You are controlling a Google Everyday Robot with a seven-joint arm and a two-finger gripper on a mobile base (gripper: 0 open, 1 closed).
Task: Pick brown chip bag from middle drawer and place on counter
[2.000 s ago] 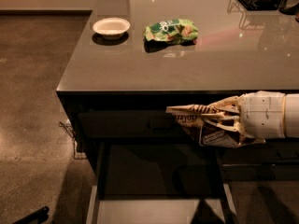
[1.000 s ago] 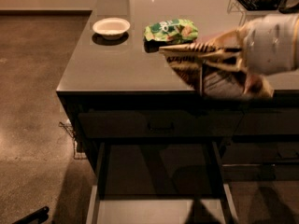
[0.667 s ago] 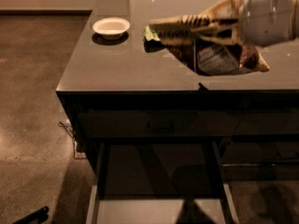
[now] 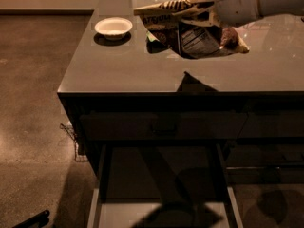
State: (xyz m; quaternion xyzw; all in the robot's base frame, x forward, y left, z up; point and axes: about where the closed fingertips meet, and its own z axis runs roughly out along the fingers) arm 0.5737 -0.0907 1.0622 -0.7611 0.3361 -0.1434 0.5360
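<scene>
Nearest, at the bottom edge: middle drawer [image 4: 116,215] pulled out and open. Pale grey floor, thin side walls running back toward the cabinet. A broad shadow lies across the right part of its floor. No bag inside on the part that shows.

Bottom left corner: a dark object [image 4: 33,220] on the ground, too cut off to identify.

Above the open drawer: a closed dark drawer front [image 4: 118,126] with a handle [image 4: 164,123] at its middle. Beside the cabinet's left side, low down, a thin wire object [image 4: 69,131]. Speckled brown floor [image 4: 33,89] stretches off left.

Bench [image 4: 118,70]: glossy grey-brown top, front edge square to the view. A dark pointed shadow [image 4: 192,85] sits near the front edge, right of centre.

Brown chip bag [image 4: 190,34]: in the air over the front part of the bench, not touching the surface, tilted with its crimped top edge pointing left. Dark brown and tan foil, pale lettering near the top.

Gripper [image 4: 205,7]: comes in from the upper right, white rounded body, cream jaws clenched on the bag's upper part.

Far left on the bench: white bowl [image 4: 113,27], upright, well apart from the bag. A sliver of the green chip bag [image 4: 150,35] shows behind the brown one's lower left.
</scene>
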